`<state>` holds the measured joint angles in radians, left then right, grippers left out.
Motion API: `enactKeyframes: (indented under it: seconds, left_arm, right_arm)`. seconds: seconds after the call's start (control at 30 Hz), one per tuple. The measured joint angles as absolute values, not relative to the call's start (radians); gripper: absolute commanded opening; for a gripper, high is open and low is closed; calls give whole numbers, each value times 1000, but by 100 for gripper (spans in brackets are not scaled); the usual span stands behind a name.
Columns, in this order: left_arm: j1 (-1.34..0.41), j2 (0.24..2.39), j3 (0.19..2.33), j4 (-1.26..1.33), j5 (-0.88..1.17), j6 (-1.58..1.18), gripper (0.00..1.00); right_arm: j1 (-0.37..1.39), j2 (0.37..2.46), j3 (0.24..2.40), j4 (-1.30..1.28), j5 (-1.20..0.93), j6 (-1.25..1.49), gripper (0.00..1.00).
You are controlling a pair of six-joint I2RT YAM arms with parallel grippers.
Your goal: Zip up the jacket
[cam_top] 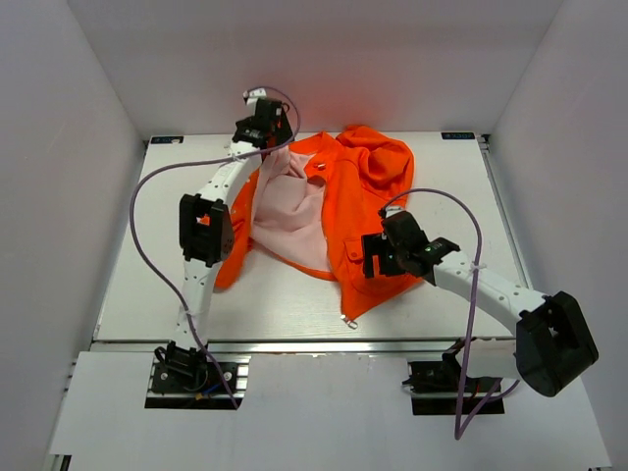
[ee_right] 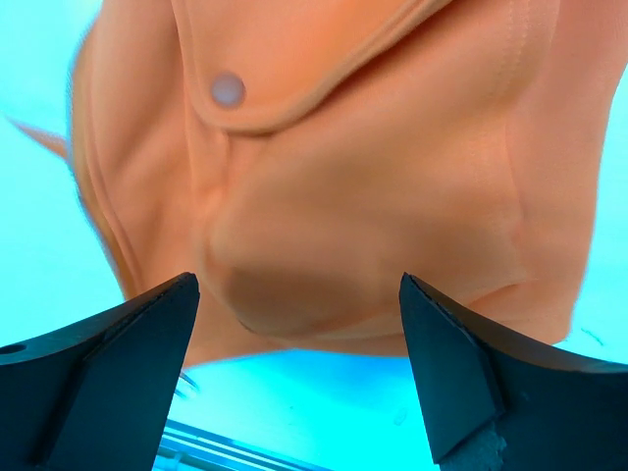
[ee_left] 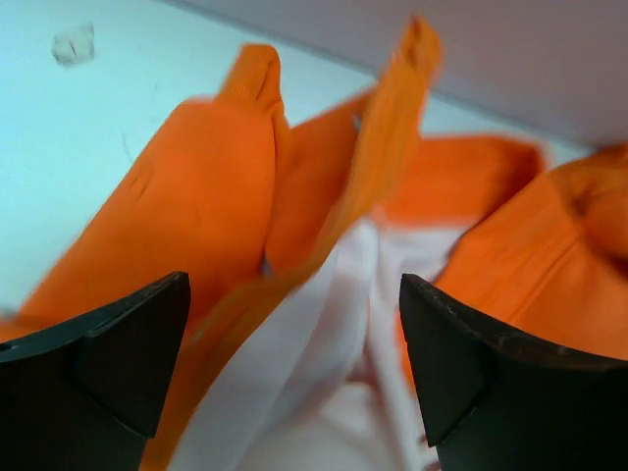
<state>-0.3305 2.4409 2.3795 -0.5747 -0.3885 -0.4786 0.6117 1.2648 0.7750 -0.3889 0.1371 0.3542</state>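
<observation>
jacket [cam_top: 378, 167] lies unzipped on table [cam_top: 294, 304], lining [cam_top: 294, 211] showing.

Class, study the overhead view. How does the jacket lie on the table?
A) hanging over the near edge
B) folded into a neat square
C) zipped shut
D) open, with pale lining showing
D: the jacket lies open, its pale pink lining exposed across the middle.

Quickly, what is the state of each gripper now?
Left gripper: open, holding nothing, at the jacket.
Right gripper: open, holding nothing.
</observation>
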Motion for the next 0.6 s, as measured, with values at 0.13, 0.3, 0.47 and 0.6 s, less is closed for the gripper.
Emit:
enactKeyframes:
  seconds: [0.13,0.3,0.47,0.6]
  left_arm:
    - [-329,2326,2079,-502,-341,-469,98]
    - [-329,2229,2011,-557,-321,-461,98]
    - [-329,1958,1760,-562,-313,-467,98]
    - [-329,1753,1521,-530,-292,-456,98]
  right_arm:
    - [612,1265,775,-386,121,347,88]
    - [612,1296,777,-378,117,331,88]
    - [612,1380,799,-363,115,339,87]
    - [612,1430,812,-356,95,360,86]
